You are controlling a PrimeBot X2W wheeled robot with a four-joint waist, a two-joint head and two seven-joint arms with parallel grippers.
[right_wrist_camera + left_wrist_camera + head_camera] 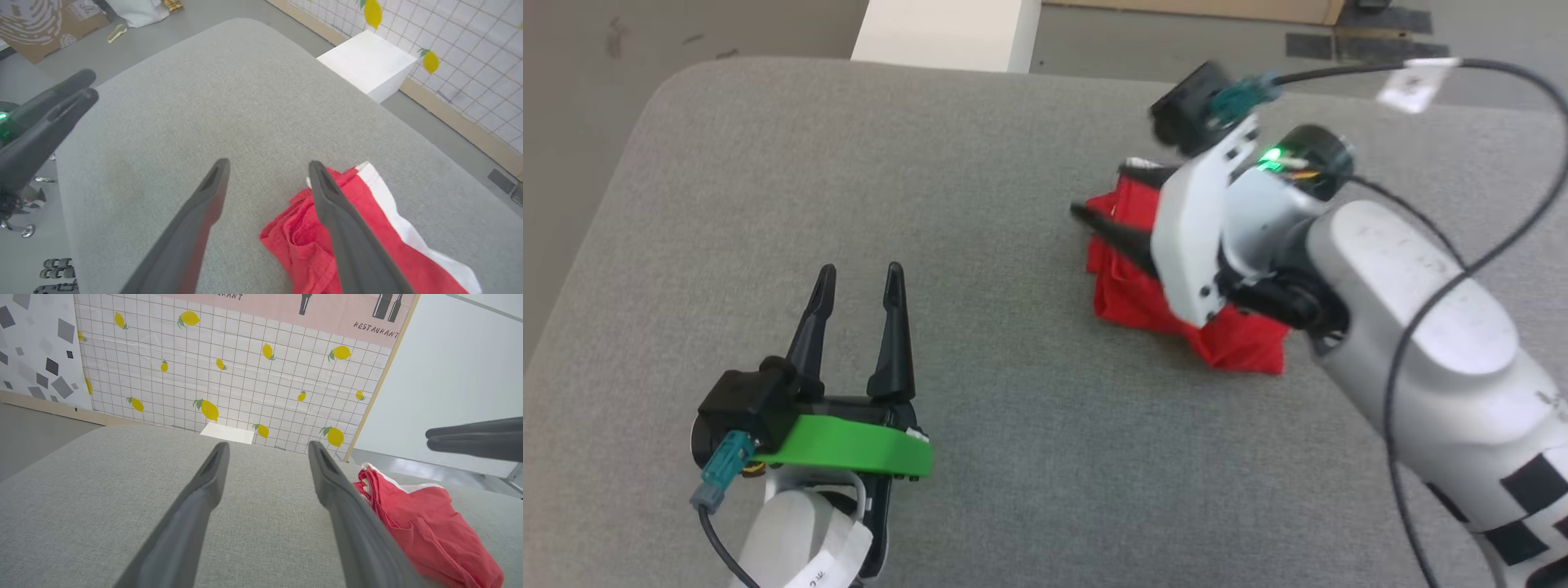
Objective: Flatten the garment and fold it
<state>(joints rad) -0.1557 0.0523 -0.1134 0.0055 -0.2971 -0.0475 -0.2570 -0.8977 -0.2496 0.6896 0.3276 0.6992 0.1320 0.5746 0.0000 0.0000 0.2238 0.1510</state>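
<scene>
The garment (1125, 300) lies bunched on the grey cushion (931, 163); left gripper (860, 269) and right gripper (268, 163) both gape empty.

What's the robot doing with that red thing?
A two-armed robot is getting ready to flatten and fold small red shorts, which lie crumpled in a heap on the gray padded surface. Its right gripper is well above the heap with its jaws apart, not holding the cloth. Its left gripper is off to the side over bare padding, jaws apart too. Nothing is flattened or folded yet.
</scene>
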